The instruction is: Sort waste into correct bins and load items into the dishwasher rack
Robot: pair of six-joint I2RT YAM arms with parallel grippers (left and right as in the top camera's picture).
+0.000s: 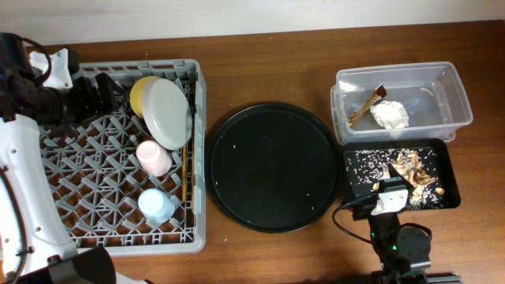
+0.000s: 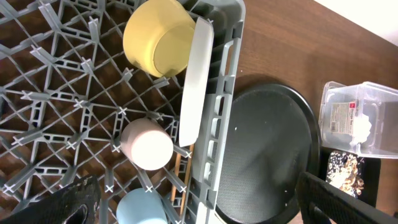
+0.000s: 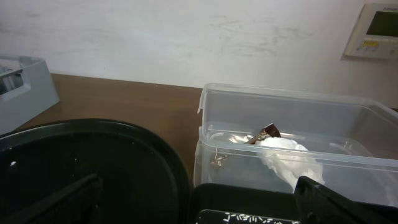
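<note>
Brown wooden table [image 1: 260,71] against a white wall [image 3: 155,37], control panel [image 3: 378,28] high right. Grey rack [image 1: 47,181] at the left edge holding yellow bowl [image 1: 142,93], plate [image 1: 167,114], pink cup [image 1: 154,158], blue cup [image 1: 158,205], chopsticks [image 1: 185,177]; round black tray [image 1: 272,166] at centre. At the right edge, clear tub [image 1: 461,102] with wrapper [image 1: 367,106] and napkin [image 1: 390,116], shallow black tray [image 1: 450,170] with scraps [image 1: 410,170]. Spread wide, empty: left gripper [image 1: 110,88] over the rack, right gripper [image 3: 199,179] by the shallow black tray.

No legible text anywhere. Sticker label [image 2: 341,115] on clear tub [image 2: 364,91] wall: red and dark print, too small to read. Wall control panel [image 3: 375,28]: display and yellow marking blurred, unreadable.
</note>
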